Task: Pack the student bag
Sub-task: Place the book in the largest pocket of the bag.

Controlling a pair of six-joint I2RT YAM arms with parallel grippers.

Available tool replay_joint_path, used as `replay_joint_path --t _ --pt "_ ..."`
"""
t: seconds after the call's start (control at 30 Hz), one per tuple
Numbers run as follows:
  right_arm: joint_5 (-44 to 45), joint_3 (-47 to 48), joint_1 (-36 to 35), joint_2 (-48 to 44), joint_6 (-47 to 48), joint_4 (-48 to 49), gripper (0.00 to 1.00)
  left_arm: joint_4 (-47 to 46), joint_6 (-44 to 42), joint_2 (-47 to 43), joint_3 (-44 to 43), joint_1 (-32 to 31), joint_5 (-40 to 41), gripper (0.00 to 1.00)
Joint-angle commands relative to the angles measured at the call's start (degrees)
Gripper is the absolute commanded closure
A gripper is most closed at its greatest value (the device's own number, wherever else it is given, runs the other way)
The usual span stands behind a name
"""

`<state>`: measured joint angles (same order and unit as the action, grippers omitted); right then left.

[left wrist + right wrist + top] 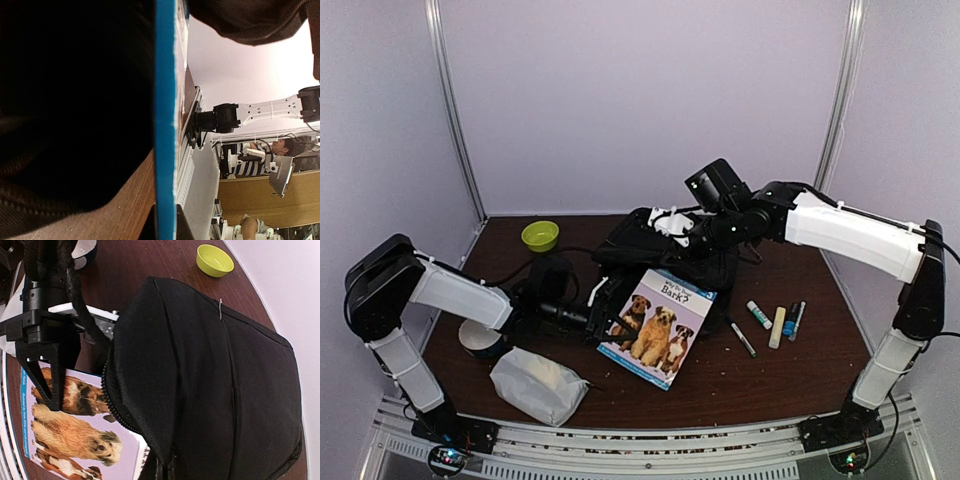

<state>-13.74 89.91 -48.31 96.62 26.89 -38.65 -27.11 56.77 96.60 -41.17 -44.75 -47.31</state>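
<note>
The student bag (665, 250), a black fabric backpack, lies at the middle back of the table. My right gripper (698, 238) is shut on the fabric of its zippered opening edge (150, 440) and holds it raised; the fingers (159, 474) barely show at the bottom of the right wrist view. A dog-picture book (660, 325) lies tilted with its top edge at the bag's mouth. My left gripper (600, 320) is shut on the book's blue spine (165, 150), with the dark bag (75, 100) beside it. In the right wrist view the left gripper (46, 397) overlaps the book (75, 435).
A green bowl (540, 236) stands at the back left. A white pouch (538, 385) and a round white container (480, 338) lie near the left arm. Right of the book are a pen (742, 338) and several markers and sticks (777, 322).
</note>
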Motion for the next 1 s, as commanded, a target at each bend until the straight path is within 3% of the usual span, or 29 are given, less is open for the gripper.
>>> replay_joint_path --t 0.0,0.13,0.3,0.47,0.53,0.77,0.97 --pt "-5.8 -0.4 -1.2 -3.1 1.0 4.0 1.00 -11.8 6.8 0.8 -1.9 2.0 5.1 1.00" --pt "-7.9 -0.7 -1.2 -3.4 2.0 3.6 1.00 -3.3 3.8 4.7 -7.3 2.5 6.8 1.00" --pt "-7.1 -1.3 -1.1 -3.9 2.8 3.9 1.00 -1.6 3.6 7.7 -9.6 2.5 7.1 1.00" --pt "-5.2 -1.1 -0.8 -3.6 3.0 4.4 1.00 4.5 -0.2 2.5 -7.0 2.5 10.1 0.74" --pt "-5.2 -1.3 -0.5 -3.5 3.0 4.5 1.00 9.0 -2.6 -1.2 -5.5 2.4 12.2 0.68" --pt "-5.1 -2.5 0.4 -3.7 3.0 5.3 1.00 29.9 -12.5 -11.4 -4.6 2.0 21.1 0.55" --pt "-5.2 -2.1 0.8 -2.9 2.3 5.6 1.00 43.9 -18.3 -17.9 -2.7 0.8 30.8 0.53"
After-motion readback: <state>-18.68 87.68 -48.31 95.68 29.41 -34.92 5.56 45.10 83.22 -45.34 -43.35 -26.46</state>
